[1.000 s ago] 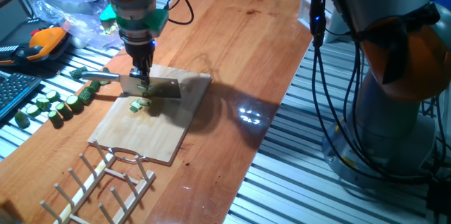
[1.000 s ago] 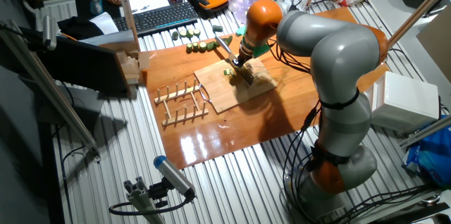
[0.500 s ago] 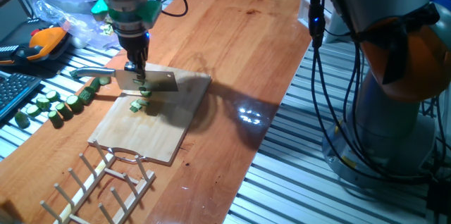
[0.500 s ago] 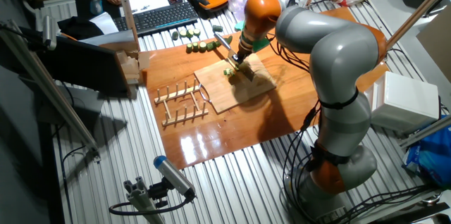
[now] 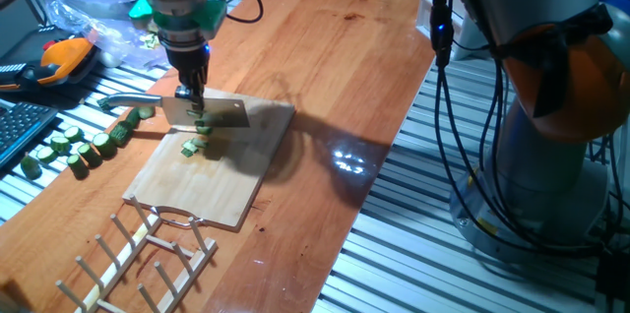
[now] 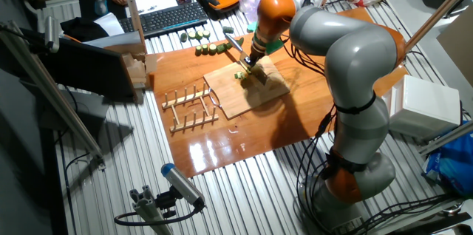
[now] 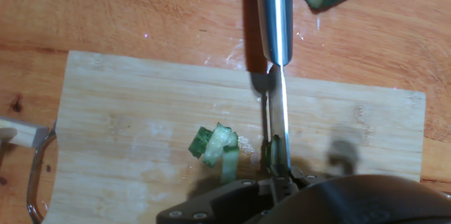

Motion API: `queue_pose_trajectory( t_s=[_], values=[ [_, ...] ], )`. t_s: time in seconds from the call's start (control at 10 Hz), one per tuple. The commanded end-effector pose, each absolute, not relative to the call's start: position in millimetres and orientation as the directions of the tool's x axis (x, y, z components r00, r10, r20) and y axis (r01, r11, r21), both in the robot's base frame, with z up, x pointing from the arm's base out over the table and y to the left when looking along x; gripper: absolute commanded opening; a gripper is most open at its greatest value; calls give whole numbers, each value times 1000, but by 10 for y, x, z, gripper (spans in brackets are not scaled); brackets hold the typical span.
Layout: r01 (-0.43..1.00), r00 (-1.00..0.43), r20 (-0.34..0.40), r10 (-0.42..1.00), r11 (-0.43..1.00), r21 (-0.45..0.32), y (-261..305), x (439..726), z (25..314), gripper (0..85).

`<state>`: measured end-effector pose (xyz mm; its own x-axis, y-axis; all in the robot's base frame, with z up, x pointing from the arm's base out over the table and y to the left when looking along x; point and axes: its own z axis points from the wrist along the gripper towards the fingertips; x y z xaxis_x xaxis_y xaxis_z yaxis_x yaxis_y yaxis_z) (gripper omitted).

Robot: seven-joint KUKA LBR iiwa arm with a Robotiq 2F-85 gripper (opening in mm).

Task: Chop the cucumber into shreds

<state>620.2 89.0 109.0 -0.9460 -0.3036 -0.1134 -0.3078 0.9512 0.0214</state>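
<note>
Few shreds (image 7: 217,150) lay soft, light, probably slippery; fingers (image 5: 194,95) clamped the knife (image 5: 205,113) by its spine.

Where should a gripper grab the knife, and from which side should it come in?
Grip the knife from straight above, on the blade's spine. In the hand view the blade stands on edge over the cutting board, so its flat faces give the fingers parallel surfaces. The gripper holds it that way now, the metal handle pointing away toward the cucumber chunks.
</note>
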Motion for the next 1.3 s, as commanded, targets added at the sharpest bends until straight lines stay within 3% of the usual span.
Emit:
queue_pose_trajectory(
  t_s=[0.0,0.5,0.9,1.2],
  values=[
    [-307,-946,-117,-302,952,22,898,6195,1076,0],
    [-307,-942,-154,-298,951,39,868,6147,864,0],
    [-280,-956,-103,-274,959,48,965,6140,1140,0],
    [-287,-954,-104,-282,957,41,931,6159,1146,0]
  ],
)
